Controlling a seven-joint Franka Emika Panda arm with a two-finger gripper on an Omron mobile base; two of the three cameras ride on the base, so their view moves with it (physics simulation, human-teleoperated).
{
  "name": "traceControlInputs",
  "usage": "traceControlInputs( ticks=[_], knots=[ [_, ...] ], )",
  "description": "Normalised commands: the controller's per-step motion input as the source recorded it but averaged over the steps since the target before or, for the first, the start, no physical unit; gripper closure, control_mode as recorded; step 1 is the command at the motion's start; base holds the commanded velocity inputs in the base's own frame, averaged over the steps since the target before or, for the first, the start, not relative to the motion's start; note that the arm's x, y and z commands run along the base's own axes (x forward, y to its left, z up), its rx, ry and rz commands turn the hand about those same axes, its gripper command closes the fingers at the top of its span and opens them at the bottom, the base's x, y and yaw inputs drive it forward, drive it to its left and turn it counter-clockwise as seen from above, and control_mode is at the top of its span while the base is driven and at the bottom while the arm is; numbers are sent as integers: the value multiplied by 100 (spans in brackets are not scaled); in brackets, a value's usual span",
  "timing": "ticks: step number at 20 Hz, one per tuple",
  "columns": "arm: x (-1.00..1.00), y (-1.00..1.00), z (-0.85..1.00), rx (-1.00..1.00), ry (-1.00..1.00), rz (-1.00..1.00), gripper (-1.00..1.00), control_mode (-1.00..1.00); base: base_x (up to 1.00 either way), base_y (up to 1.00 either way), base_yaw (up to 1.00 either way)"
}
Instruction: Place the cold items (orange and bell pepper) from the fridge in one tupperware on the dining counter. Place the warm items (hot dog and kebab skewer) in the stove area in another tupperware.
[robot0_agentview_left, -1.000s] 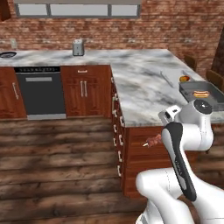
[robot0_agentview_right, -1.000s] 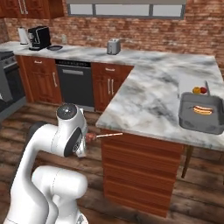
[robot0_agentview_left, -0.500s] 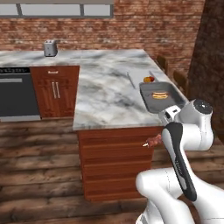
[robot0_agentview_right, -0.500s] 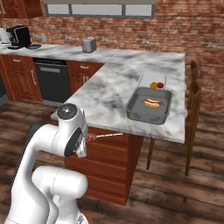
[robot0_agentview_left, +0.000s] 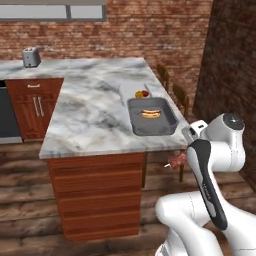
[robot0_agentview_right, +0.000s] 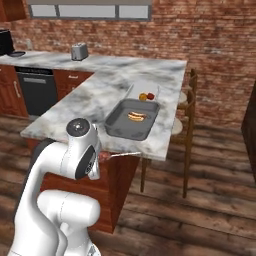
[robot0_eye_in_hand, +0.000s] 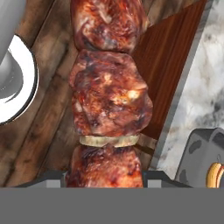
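Note:
My gripper (robot0_eye_in_hand: 107, 177) is shut on the kebab skewer (robot0_eye_in_hand: 109, 96), whose browned meat chunks run up the hand view. From the bases, the kebab skewer (robot0_agentview_left: 176, 161) (robot0_agentview_right: 107, 156) hangs beside the arm, below and in front of the dining counter's near edge. A grey tupperware (robot0_agentview_left: 135, 125) (robot0_agentview_right: 117, 127) on the counter holds the hot dog (robot0_agentview_left: 150, 114) (robot0_agentview_right: 136, 117); its corner (robot0_eye_in_hand: 201, 153) shows at the hand view's lower right. Behind it a clear tupperware (robot0_agentview_left: 131, 89) holds the orange (robot0_agentview_left: 139, 94) (robot0_agentview_right: 143, 96) and red bell pepper (robot0_agentview_left: 146, 93) (robot0_agentview_right: 150, 95).
The marble dining counter (robot0_agentview_left: 90, 115) stands on a wooden cabinet (robot0_agentview_left: 95, 195). Wooden chairs (robot0_agentview_left: 180, 97) (robot0_agentview_right: 187, 110) line its right side. A toaster (robot0_agentview_left: 31, 57) sits on the back counter, a dishwasher (robot0_agentview_right: 37, 90) below it. A dark tall wall (robot0_agentview_left: 230, 60) rises on the right.
The base has driven, so the whole scene slid: the dining counter and its tupperwares now lie closer and more central. The gripper stays shut on the kebab skewer.

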Motion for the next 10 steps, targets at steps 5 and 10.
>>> traceControlInputs(
  ticks=[5, 10],
  knots=[
    [0, 0, 0, 0, 0, 0, 100, 100, 65, -1, -13],
    [0, 0, 0, 0, 0, 0, 100, 100, 50, 0, -13]
  ],
)
